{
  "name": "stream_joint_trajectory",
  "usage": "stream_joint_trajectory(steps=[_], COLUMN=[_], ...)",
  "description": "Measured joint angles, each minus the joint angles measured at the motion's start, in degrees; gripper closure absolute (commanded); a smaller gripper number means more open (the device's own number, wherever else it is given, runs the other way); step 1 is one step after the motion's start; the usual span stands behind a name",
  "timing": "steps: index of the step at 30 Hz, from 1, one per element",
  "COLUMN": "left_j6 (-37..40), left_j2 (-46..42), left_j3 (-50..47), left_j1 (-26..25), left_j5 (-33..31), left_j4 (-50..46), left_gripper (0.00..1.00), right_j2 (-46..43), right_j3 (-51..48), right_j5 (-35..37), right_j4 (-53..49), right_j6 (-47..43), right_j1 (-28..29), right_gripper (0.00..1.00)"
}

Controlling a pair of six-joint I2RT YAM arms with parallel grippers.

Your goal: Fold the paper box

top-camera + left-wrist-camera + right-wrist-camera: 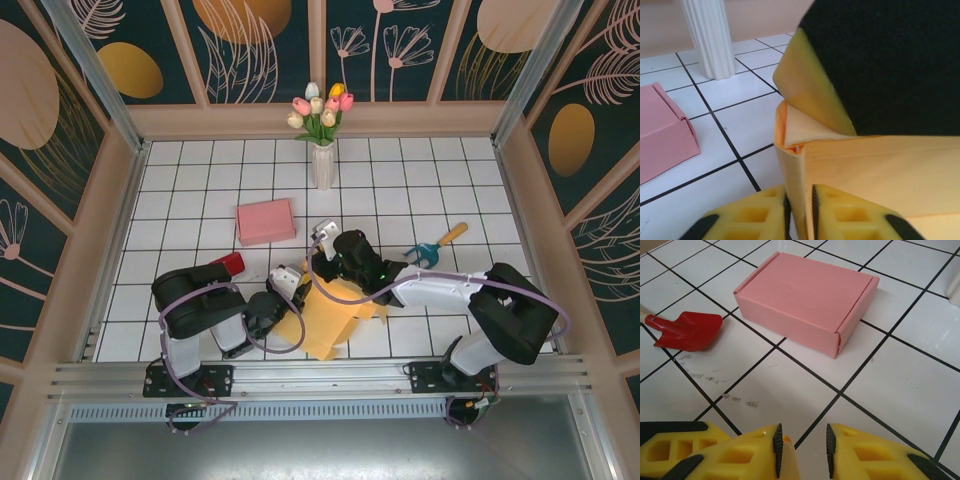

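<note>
Orange box (335, 318), half formed, lies nearer the arm bases than the pink box (265, 221) and to its right. Left gripper (295, 290) is at the wall facing the pink box; right gripper (318, 262) is just beyond it.

Left wrist: left gripper (800, 210) pinches an upright wall of the box (880, 175), with the pink box (660, 135) to the left. Judgement: hold this pinch firm as the anchor.

Right wrist: right gripper (802, 446) jaws stand slightly apart, the orange box's edge and tile between them, pink box (805, 300) ahead. Judgement: press the flap slowly, along its crease, so the wall stays square.
</note>
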Motion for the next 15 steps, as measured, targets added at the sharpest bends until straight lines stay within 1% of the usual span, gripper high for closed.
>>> stream_joint_trajectory(steps=[3,7,10,15], left_j6=[-0.2,-0.2,-0.2,-0.2], left_j2=[0.0,0.0,0.3,1.8], left_j3=[0.4,1.5,1.9,2.6], left_j1=[0.0,0.0,0.0,0.0], left_j5=[-0.7,-1.6,-2.4,-3.2], left_j4=[-0.3,-1.3,-1.5,-0.3], left_gripper=[0.99,1.00,1.00,1.00], right_j2=[0.0,-0.1,-0.2,-2.0], right_j3=[-0.3,-0.5,-0.6,-0.7], right_j5=[0.6,2.0,3.8,6.2], right_j4=[0.5,1.1,1.3,-0.8], right_j6=[0.0,0.0,0.4,2.3], right_j1=[0.1,0.1,0.6,2.8], right_gripper=[0.68,0.67,0.63,0.60])
